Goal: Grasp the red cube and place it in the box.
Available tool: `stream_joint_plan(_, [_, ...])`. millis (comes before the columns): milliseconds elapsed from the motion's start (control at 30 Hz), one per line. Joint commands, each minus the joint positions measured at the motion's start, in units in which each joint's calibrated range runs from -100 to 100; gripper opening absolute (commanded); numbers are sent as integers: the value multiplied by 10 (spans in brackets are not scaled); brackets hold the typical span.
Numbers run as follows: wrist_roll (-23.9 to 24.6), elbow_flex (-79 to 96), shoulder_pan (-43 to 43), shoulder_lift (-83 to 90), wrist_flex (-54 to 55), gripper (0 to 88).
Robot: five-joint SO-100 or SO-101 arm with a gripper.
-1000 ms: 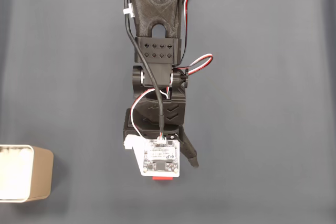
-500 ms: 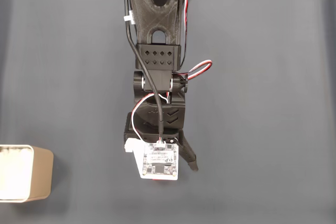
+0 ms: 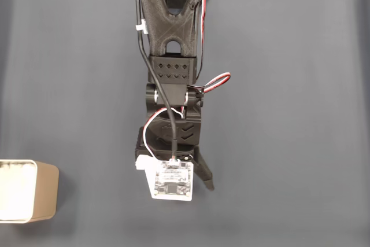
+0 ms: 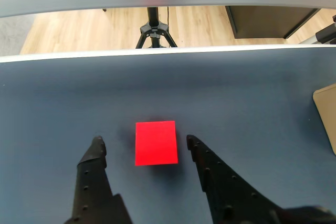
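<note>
along the far edge of the dark blue-grey table point(image 4: 252, 87) in the wrist view runs a pale rim, and beyond it lie a wooden floor point(image 4: 79, 30) and the foot of a black tripod point(image 4: 153, 29). on the table itself the mat lies bare on both sides of the arm in the fixed view, with wide open room to left and right.

one red cube point(image 4: 155, 143) sits flat on the mat, bright and plain, with smooth faces and sharp edges. it lies between the two black fingertips of the gripper point(image 4: 144, 144), apart from both, nearer the right finger in the wrist view. the jaws stand spread wider than the cube, touching nothing.

one box point(image 3: 28, 191) stands at the lower left edge of the fixed view, beige with rounded corners and a white inside, cut off by the frame's edge and well apart from the arm point(image 3: 171, 56). in the wrist view a beige corner shows at the right edge.

one arm reaches down the middle of the fixed view, black, with red, white and black wires point(image 3: 211, 81) looping at its side and a white camera board point(image 3: 171, 180) at its tip, covering the cube from above.
</note>
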State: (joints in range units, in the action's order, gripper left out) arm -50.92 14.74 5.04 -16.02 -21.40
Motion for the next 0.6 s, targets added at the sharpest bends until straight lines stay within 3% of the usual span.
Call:
stream_joint_plan(0, [-2,-11,6,8,12,305])
stream_joint_plan(567, [-25,-14,9,3,5,60])
